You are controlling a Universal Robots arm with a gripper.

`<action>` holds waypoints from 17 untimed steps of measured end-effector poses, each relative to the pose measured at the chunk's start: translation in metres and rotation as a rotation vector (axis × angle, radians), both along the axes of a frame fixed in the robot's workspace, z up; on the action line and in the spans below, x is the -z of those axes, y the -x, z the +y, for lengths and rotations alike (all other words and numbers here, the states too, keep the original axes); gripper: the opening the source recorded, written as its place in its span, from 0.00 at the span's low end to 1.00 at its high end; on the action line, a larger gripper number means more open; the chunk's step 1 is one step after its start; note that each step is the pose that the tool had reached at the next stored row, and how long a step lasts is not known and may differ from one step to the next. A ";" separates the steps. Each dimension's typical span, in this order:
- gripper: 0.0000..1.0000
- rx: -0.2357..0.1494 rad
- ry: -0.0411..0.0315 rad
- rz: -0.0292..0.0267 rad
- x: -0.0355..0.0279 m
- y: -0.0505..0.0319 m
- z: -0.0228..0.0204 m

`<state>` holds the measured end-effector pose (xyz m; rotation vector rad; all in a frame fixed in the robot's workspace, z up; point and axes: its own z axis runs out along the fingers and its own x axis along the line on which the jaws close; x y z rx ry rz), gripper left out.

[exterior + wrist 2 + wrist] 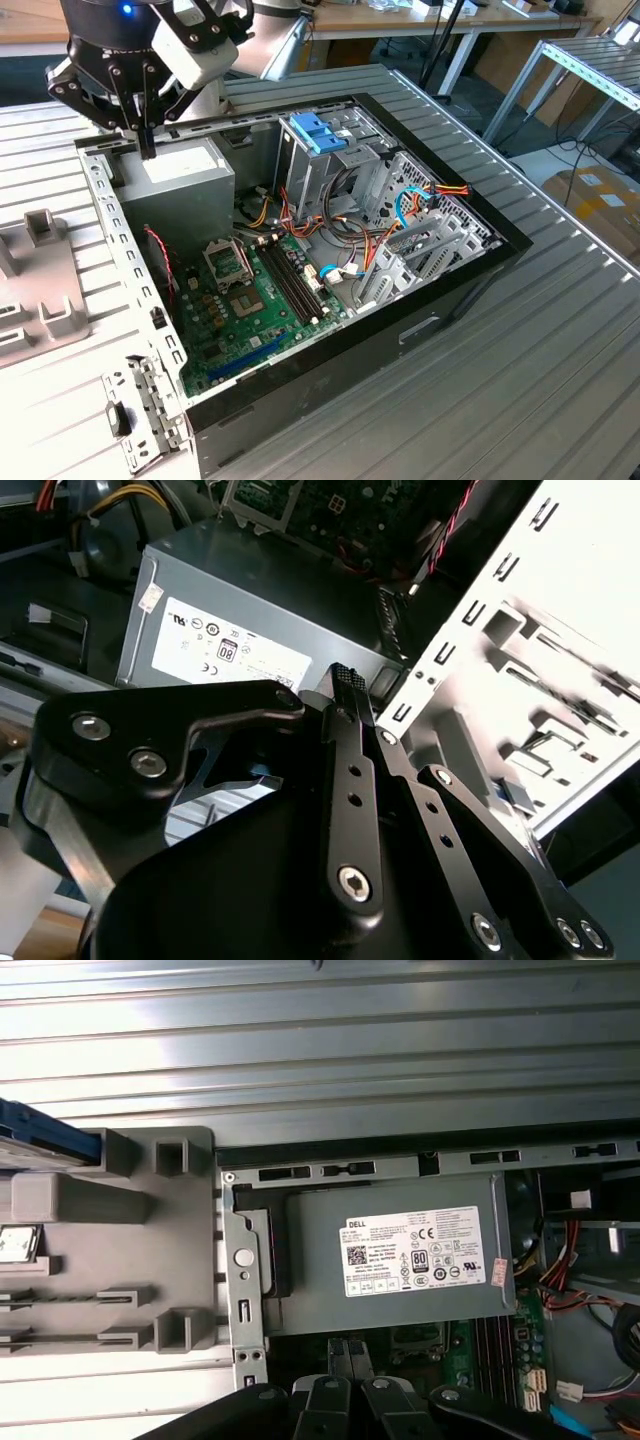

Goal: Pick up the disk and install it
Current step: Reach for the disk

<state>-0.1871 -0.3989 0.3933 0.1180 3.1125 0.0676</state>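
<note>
Disk point(48, 1146) lies lengthwise toward computer case point(245, 1260).

The surface point(540, 350) is ribbed silver-grey, the computer case point(330, 385) black. Inside it are a green motherboard point(250, 300), a grey box point(195, 185) with a white label point(415, 1252), and a bright blue clip point(322, 132); the pincer point(147, 150) is black.

White label point(420, 1252) on face of grey metal box point(320, 1295), first wrist view: rows of fine dark print, square code patch at one end, line of small certification marks. Same label in second wrist view, seen aslant. Small white sticker point(150, 598) at box corner: print too small to tell. Green circuit board point(250, 320), exterior view: white markings, unreadable.
</note>
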 end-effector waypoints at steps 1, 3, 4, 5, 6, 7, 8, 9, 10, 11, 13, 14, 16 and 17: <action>0.11 0.000 0.0000 0.0000 0.0000 0.0006 0.0000; 0.11 0.000 0.0000 0.0000 0.0000 0.0019 0.0000; 0.11 0.000 0.0000 0.0000 0.0000 0.0030 0.0000; 0.11 0.000 -0.0001 -0.0001 0.0000 0.0041 0.0000; 0.11 0.000 0.0000 0.0000 0.0000 0.0048 0.0000; 0.11 0.000 0.0000 0.0000 0.0000 0.0055 0.0000; 0.11 0.000 0.0000 0.0000 0.0000 0.0060 0.0000; 0.11 0.000 -0.0001 0.0000 0.0000 0.0069 0.0000; 0.11 0.000 -0.0001 0.0000 0.0000 0.0077 0.0000; 0.11 0.000 0.0000 0.0000 0.0000 0.0085 0.0000; 0.11 0.000 0.0000 0.0000 0.0000 0.0103 0.0000; 0.11 0.000 0.0000 0.0000 0.0000 0.0108 0.0000; 0.11 0.000 0.0000 0.0000 0.0000 0.0121 0.0000; 0.11 0.000 -0.0001 -0.0001 0.0000 0.0126 0.0000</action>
